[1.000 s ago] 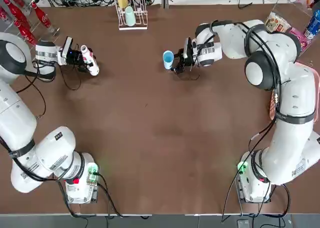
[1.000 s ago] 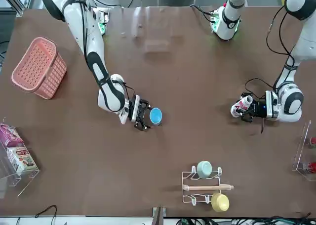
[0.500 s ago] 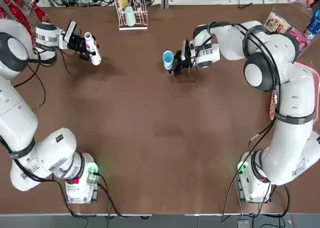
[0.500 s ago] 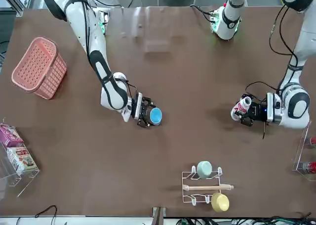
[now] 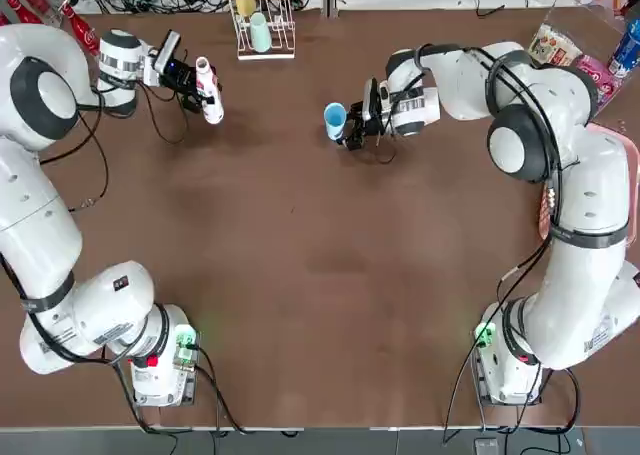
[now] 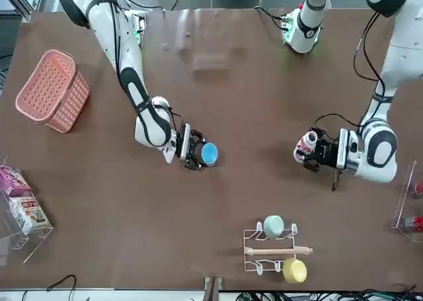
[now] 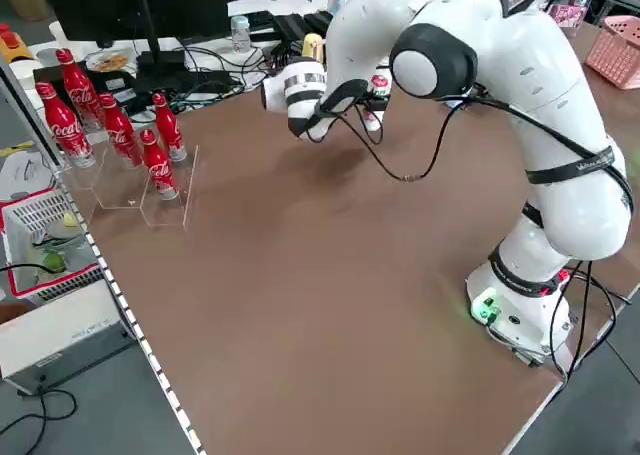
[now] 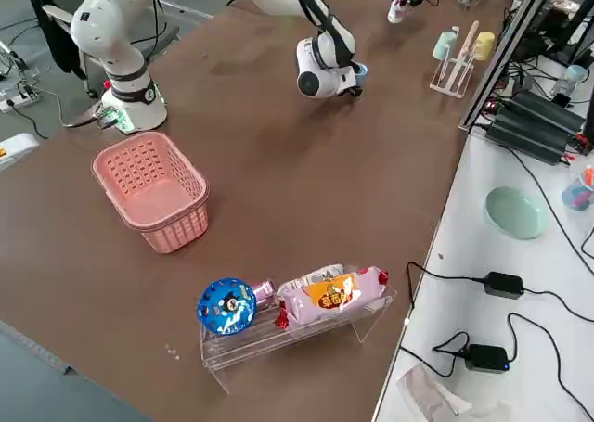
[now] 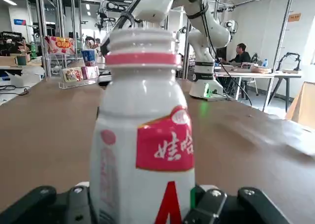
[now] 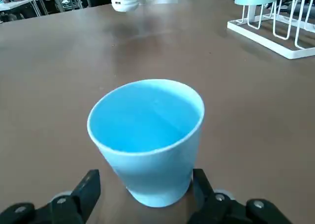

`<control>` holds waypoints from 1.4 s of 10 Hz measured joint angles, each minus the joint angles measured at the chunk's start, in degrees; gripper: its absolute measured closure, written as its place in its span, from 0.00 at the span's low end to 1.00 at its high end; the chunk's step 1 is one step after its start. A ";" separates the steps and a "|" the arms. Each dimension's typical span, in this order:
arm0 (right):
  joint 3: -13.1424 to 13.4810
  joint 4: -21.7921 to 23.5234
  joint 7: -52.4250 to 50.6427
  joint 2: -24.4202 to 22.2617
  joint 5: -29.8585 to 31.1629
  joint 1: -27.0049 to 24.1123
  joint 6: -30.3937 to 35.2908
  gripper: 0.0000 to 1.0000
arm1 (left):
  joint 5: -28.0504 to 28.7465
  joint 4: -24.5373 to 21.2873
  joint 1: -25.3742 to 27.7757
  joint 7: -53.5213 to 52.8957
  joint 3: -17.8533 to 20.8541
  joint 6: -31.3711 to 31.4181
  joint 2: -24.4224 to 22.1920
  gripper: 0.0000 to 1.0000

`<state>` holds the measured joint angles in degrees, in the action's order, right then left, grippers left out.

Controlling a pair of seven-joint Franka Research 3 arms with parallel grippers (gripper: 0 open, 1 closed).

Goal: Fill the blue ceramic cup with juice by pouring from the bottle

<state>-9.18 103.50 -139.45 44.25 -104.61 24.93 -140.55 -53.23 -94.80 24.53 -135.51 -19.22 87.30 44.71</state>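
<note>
On the far left of the table we see our left gripper (image 5: 197,79) clamped on the one bottle (image 5: 208,89), holding it above the surface, cap off. Near the far middle, our right gripper (image 5: 349,124) has its two fingers spread on either side of the single blue ceramic cup (image 5: 335,120), which stands upright and empty on the table. Behind them one wire rack (image 5: 263,27) holds two cups, and five red cola bottles (image 7: 120,125) stand at the left edge.

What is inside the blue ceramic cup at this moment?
Nothing visible: in the right wrist view the blue ceramic cup shows a bare blue interior, no juice. The very bottom is hidden by its near wall. The right hand flanks its base; the bottle is still far off.
</note>
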 joint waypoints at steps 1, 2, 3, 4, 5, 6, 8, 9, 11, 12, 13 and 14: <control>0.00 0.00 0.00 0.00 -0.09 0.00 0.00 0.15 | -0.05 0.78 -1.25 0.11 -0.04 1.49 -0.07 0.53; 0.00 0.00 0.00 0.00 -0.26 0.00 -0.02 0.15 | -0.06 1.24 -2.51 0.18 -0.08 3.15 -0.38 0.53; -0.01 -0.01 0.00 0.00 -0.57 0.00 -0.02 0.15 | -0.07 1.39 -3.97 0.26 -0.12 5.38 -1.03 0.53; -0.02 -0.04 0.00 0.00 -0.93 0.00 -0.02 0.15 | -0.08 1.38 -5.50 0.76 -0.14 7.84 -1.76 0.53; -0.03 -0.06 0.00 0.00 -1.08 0.00 -0.03 0.15 | -0.08 1.30 -6.96 1.53 -0.17 9.98 -2.46 0.53; -0.04 -0.06 0.00 0.00 -1.16 0.00 -0.04 0.15 | -0.86 1.13 -8.45 2.09 -0.16 11.97 -2.97 0.53; -0.03 -0.11 0.00 0.00 -1.49 0.00 -0.07 0.15 | -2.91 0.77 -11.79 2.42 -0.11 16.20 -3.38 0.53; -0.02 -0.11 0.00 0.00 -2.05 0.00 -0.09 0.15 | -3.58 0.15 -13.38 2.59 -0.10 18.55 -3.53 0.53; -0.01 -0.11 0.00 0.00 -2.29 -0.01 -0.75 0.15 | -4.74 -1.61 -15.04 3.67 -0.06 21.88 -4.48 0.54; -0.01 -0.11 0.00 0.00 -2.31 -0.01 -0.78 0.15 | -5.00 -2.20 -15.62 5.55 -0.05 23.07 -5.09 0.54; -0.02 -0.12 0.00 0.00 -2.32 -0.01 -0.78 0.15 | -5.45 -2.87 -16.67 6.67 -0.06 25.23 -5.71 0.54; -0.03 -0.12 0.00 0.00 -2.32 0.00 -0.79 0.15 | -6.34 -3.19 -18.21 7.19 -0.05 27.59 -5.94 0.54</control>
<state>-9.21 103.38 -139.45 44.25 -106.93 24.92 -141.34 -59.57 -97.99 6.32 -128.32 -19.28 114.89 38.76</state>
